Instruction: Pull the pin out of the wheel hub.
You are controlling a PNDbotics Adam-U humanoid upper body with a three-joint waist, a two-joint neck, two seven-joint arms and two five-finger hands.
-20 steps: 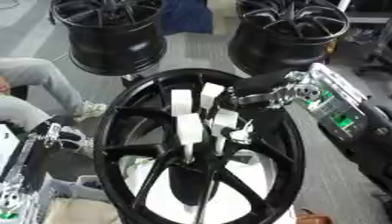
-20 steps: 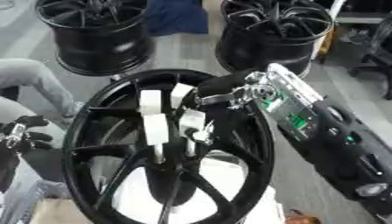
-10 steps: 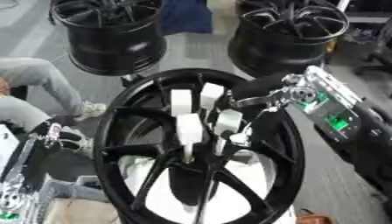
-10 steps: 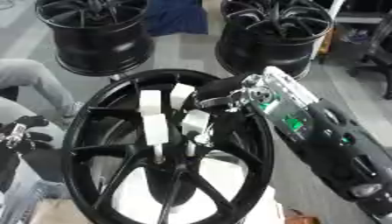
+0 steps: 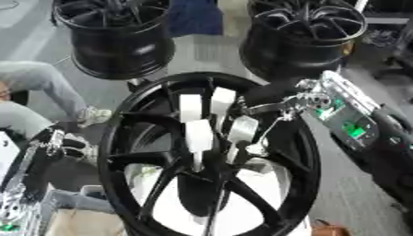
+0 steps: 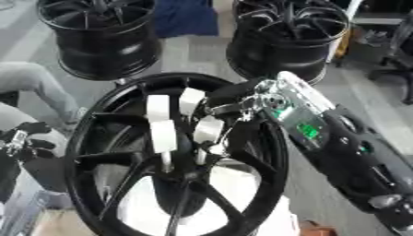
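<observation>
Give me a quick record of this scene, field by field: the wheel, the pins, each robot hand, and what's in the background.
wheel hub: black spoked wheel hub, nearest the camera
pins: four white pins clustered at its centre
right hand: right hand reaching in from the right, fingers extended toward the pins; contact unclear
left hand: left hand at the left edge, idle, fingers open, holding nothing
background: two black wheels on the floor behind

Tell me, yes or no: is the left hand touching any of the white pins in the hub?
No: the left hand sits at the lower left outside the wheel hub, away from the white pins.
</observation>
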